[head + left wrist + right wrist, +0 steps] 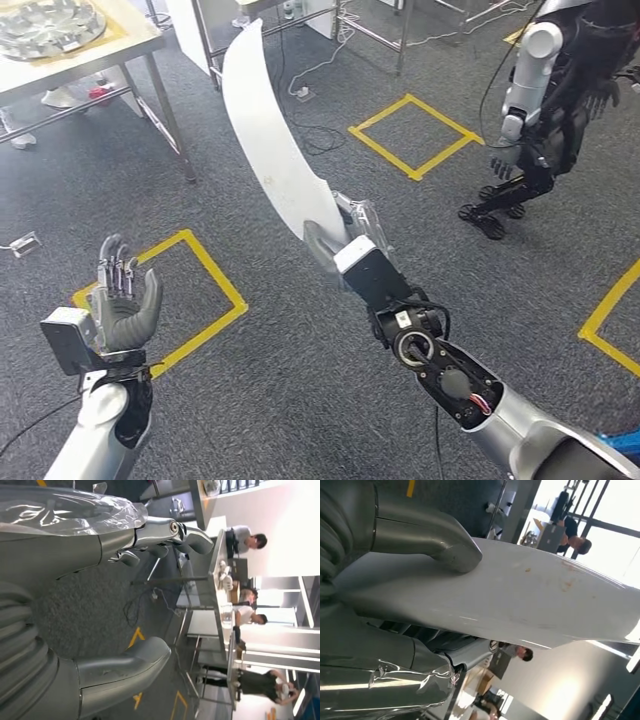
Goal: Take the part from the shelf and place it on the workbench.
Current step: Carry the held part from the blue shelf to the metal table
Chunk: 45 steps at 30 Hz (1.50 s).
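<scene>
Carry step: right hand (340,243) grips white part (268,130); left hand (124,295) spread, empty (next: reach bench (113,45)).

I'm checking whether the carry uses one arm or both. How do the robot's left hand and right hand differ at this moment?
The right hand grips the end of a long curved white part, thumb pressed on its face; the left hand holds nothing. The left hand's fingers are spread, palm upright; the right hand's fingers wrap the part. The right arm reaches forward, while the left hand is raised close to the body. Both hover above grey carpet.
</scene>
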Available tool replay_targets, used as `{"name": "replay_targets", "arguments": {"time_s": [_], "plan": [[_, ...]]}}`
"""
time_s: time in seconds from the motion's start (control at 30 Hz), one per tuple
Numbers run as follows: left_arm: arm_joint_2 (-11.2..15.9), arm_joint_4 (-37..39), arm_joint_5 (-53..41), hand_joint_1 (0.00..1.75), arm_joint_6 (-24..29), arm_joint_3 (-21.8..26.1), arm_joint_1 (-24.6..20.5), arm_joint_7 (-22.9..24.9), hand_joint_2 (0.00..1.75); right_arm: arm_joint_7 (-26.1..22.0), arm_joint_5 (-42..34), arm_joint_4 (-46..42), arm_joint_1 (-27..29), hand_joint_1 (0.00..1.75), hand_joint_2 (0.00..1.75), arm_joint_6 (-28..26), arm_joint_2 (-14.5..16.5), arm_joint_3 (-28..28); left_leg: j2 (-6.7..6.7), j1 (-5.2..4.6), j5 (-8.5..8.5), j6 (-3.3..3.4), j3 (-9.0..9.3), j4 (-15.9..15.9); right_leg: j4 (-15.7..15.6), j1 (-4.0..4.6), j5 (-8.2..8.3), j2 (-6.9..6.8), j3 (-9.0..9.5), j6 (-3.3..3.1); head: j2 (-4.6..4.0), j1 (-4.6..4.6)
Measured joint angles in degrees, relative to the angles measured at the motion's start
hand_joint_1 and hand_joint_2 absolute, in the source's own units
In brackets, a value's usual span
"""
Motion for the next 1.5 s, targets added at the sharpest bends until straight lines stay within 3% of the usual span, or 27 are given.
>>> {"name": "replay_targets", "arguments": {"time_s": [0.07,0.13,0.17,0.23,0.3,0.33,0.37,0.43,0.5,0.57,0.63,0.67,0.73,0.8,0.87,0.9,0.93,1.0,1.07,1.17,1.2,1.27,1.33,1.37,1.4,1.43,1.5], "plan": [[0.1,-0.1,0.0,0.00,0.0,0.0,-0.1,0.1,1.75,0.0,0.0,0.0,-0.2,1.75,1.75,0.0,0.0,0.1,0.53,-0.40,0.55,0.83,1.46,-3.0,0.1,0.24,-0.41,-0.87,0.23,0.77,0.00,-0.01],[0.2,-0.2,0.0,0.00,-0.1,0.0,-0.1,0.4,1.75,0.1,0.0,0.0,-0.3,1.75,1.75,0.0,0.0,0.1,-0.82,-0.46,0.49,1.89,1.41,-2.8,0.0,0.25,-0.69,-1.70,0.59,1.51,0.00,0.18],[0.2,-0.3,-0.1,0.00,-0.2,0.0,-0.1,0.6,1.75,0.2,0.0,0.0,-0.4,1.75,1.75,0.0,0.0,0.1,-1.45,-0.34,0.50,2.32,1.52,-2.9,0.3,0.11,-1.19,-1.24,0.59,1.79,0.00,0.37],[0.3,-0.6,-0.2,0.00,-0.4,0.0,-0.2,0.9,1.75,0.3,0.0,-0.1,-0.5,1.75,1.75,-0.1,0.0,0.1,-2.56,-0.03,0.56,3.11,1.86,-3.1,4.3,-0.10,-3.84,1.65,-1.04,2.06,0.00,1.01],[0.3,-0.6,-0.3,0.00,-0.7,0.0,-0.4,1.2,1.75,0.5,0.0,0.0,-0.4,1.75,1.75,-0.1,0.0,0.0,-3.73,-0.27,0.51,3.57,1.94,-3.1,12.9,-0.01,-7.69,4.61,-5.05,2.04,0.00,1.94],[0.3,-0.6,-0.4,0.00,-0.9,0.0,-0.4,1.3,1.75,0.7,0.0,0.0,-0.4,1.75,1.75,-0.1,0.0,0.0,-4.47,-0.45,0.49,3.67,1.95,-3.1,16.6,0.11,-8.79,5.15,-7.00,1.98,0.00,2.29],[0.3,-0.6,-0.4,0.00,-1.0,0.0,-0.4,1.5,1.75,1.0,0.0,0.0,-0.3,1.75,1.75,-0.1,0.0,0.1,-5.27,-0.64,0.48,3.74,1.98,-3.0,18.3,0.24,-8.77,5.38,-8.09,1.82,0.00,2.49],[0.3,-0.7,-0.4,0.00,-1.2,0.0,-0.4,1.8,1.75,1.3,0.1,-0.1,-0.2,1.75,1.75,-0.2,0.0,0.1,-6.98,-0.95,0.46,3.77,2.13,-2.9,14.4,0.51,-5.24,5.95,-6.92,1.12,0.00,2.80],[0.3,-0.9,-0.4,0.00,-1.3,0.0,-0.6,1.9,1.75,1.8,0.3,-0.4,-0.2,1.75,1.75,-0.3,-0.1,0.0,-8.60,-1.14,0.51,3.67,2.25,-2.9,6.1,0.61,-1.09,8.55,-3.50,0.02,0.00,3.01],[0.2,-1.1,-0.3,0.00,-1.5,0.0,-0.8,2.1,1.75,2.2,0.4,-0.8,-0.2,1.75,1.75,-0.6,-0.2,-0.1,-9.96,-0.92,0.75,3.28,1.94,-2.9,1.5,0.65,0.17,10.75,-1.29,-0.60,0.00,2.95],[0.1,-1.1,-0.3,0.00,-1.6,0.0,-0.9,2.2,1.75,2.5,0.6,-1.1,0.0,1.75,1.75,-0.8,-0.3,-0.1,-11.36,-0.53,1.21,2.56,1.50,-3.1,0.8,0.79,0.12,10.19,-0.63,-0.68,0.00,3.16],[0.1,-1.1,-0.3,0.00,-1.7,0.0,-0.8,2.3,1.75,2.6,0.7,-1.3,0.1,1.75,1.75,-0.9,-0.3,-0.1,-11.36,-0.58,1.19,2.22,1.34,-3.0,0.4,0.67,0.26,9.35,-0.36,-0.69,0.00,3.40],[0.2,-1.2,-0.3,0.00,-1.9,-0.1,-1.1,2.2,1.75,2.7,1.1,-1.7,0.3,1.75,1.75,-1.1,-0.3,-0.1,-8.61,-1.01,-0.48,1.66,-0.02,-0.3,-0.5,0.28,0.66,7.62,0.22,-0.87,0.00,2.71],[0.2,-1.3,-0.2,0.00,-2.0,-0.1,-1.4,2.2,1.75,2.9,1.4,-2.1,0.8,1.75,1.75,-1.2,-0.3,-0.2,-4.42,-1.03,-4.13,1.18,-3.68,6.9,-0.9,0.20,0.78,5.88,0.40,-1.07,0.00,1.72],[0.1,-1.3,-0.1,0.00,-2.0,-0.1,-1.4,2.2,1.75,3.1,1.5,-2.2,1.5,1.75,1.75,-1.1,-0.3,-0.3,-2.81,-0.55,-6.33,0.77,-6.95,13.3,-0.9,0.32,0.69,4.10,0.27,-1.09,0.00,1.13],[0.1,-1.3,-0.1,0.00,-2.0,-0.1,-1.3,2.2,1.75,3.1,1.6,-2.3,1.7,1.75,1.75,-1.1,-0.3,-0.3,-2.57,-0.31,-5.99,0.63,-7.08,13.6,-0.8,0.33,0.63,3.28,0.22,-1.03,0.00,0.84],[0.1,-1.3,-0.1,0.00,-1.9,-0.1,-1.3,2.2,1.75,3.1,1.6,-2.3,1.9,1.75,1.75,-1.1,-0.3,-0.4,-2.33,-0.15,-4.71,0.52,-5.92,11.6,-0.7,0.30,0.53,2.58,0.20,-0.90,0.00,0.56],[0.1,-1.3,-0.1,0.00,-1.7,-0.1,-1.5,2.2,1.75,3.1,1.5,-2.5,2.0,1.75,1.75,-1.1,-0.3,-0.5,-1.46,-0.02,-1.52,0.52,-1.12,3.4,-0.5,0.34,0.15,1.62,0.18,-0.37,0.00,0.08],[0.0,-1.2,0.0,0.00,-1.1,-0.2,-1.6,2.4,1.75,3.0,0.9,-2.8,2.0,1.75,1.75,-1.0,-0.3,-0.7,-0.96,-0.21,-0.22,1.18,2.04,-2.1,-0.2,0.55,-0.23,1.04,0.17,0.32,0.00,0.06],[-0.1,-1.2,0.3,0.00,-0.3,-0.2,-1.6,2.8,1.75,2.9,0.2,-2.9,2.0,1.75,1.75,-0.8,-0.3,-0.9,-1.45,-0.48,-0.52,2.59,2.39,-2.7,-0.2,0.50,-0.54,0.64,0.34,1.25,0.00,0.57],[-0.1,-1.2,0.4,0.00,-0.1,-0.2,-1.7,2.8,1.75,2.8,0.2,-2.9,2.0,1.75,1.75,-0.7,-0.3,-0.9,-1.58,-0.45,-0.56,2.98,2.53,-2.8,0.4,0.37,-1.12,1.23,0.11,1.51,0.00,0.71],[-0.1,-1.3,0.4,0.00,0.2,-0.2,-1.8,2.8,1.75,2.8,0.2,-2.9,2.1,1.75,1.75,-0.7,-0.4,-1.1,-1.75,-0.28,-0.60,3.64,2.86,-3.1,5.2,0.23,-4.00,3.31,-2.10,1.83,0.00,1.32],[-0.2,-1.3,0.5,0.00,0.4,-0.2,-1.8,2.9,1.75,2.8,0.2,-2.9,2.3,1.75,1.75,-0.7,-0.5,-1.3,-2.04,-0.47,-0.77,4.03,2.97,-3.0,13.9,0.35,-7.60,4.92,-6.26,1.95,0.00,2.18],[-0.3,-1.3,0.6,0.00,0.4,-0.3,-1.8,3.1,1.75,2.9,0.2,-2.9,2.6,1.75,1.75,-0.8,-0.5,-1.3,-2.28,-0.63,-0.84,4.15,3.04,-3.0,17.1,0.43,-8.30,5.18,-8.03,1.93,0.00,2.49],[-0.3,-1.3,0.7,0.00,0.4,-0.3,-1.8,3.3,1.75,2.9,0.1,-2.9,2.8,1.75,1.75,-0.8,-0.6,-1.4,-2.57,-0.78,-0.92,4.26,3.14,-3.0,18.3,0.48,-7.91,5.30,-8.90,1.80,0.00,2.71],[-0.4,-1.3,0.8,0.00,0.4,-0.3,-1.8,3.5,1.75,3.0,0.1,-2.9,2.9,1.75,1.75,-0.8,-0.6,-1.4,-2.90,-0.93,-1.02,4.33,3.32,-3.0,16.9,0.53,-6.29,5.36,-8.63,1.55,0.00,2.91],[-0.5,-1.2,0.8,0.00,0.4,-0.4,-1.9,3.8,1.75,3.1,0.0,-2.9,2.9,1.75,1.75,-0.9,-0.7,-1.5,-3.47,-1.10,-1.25,4.36,3.77,-3.0,9.3,0.79,-1.44,5.79,-5.71,0.64,0.00,3.24]]}}
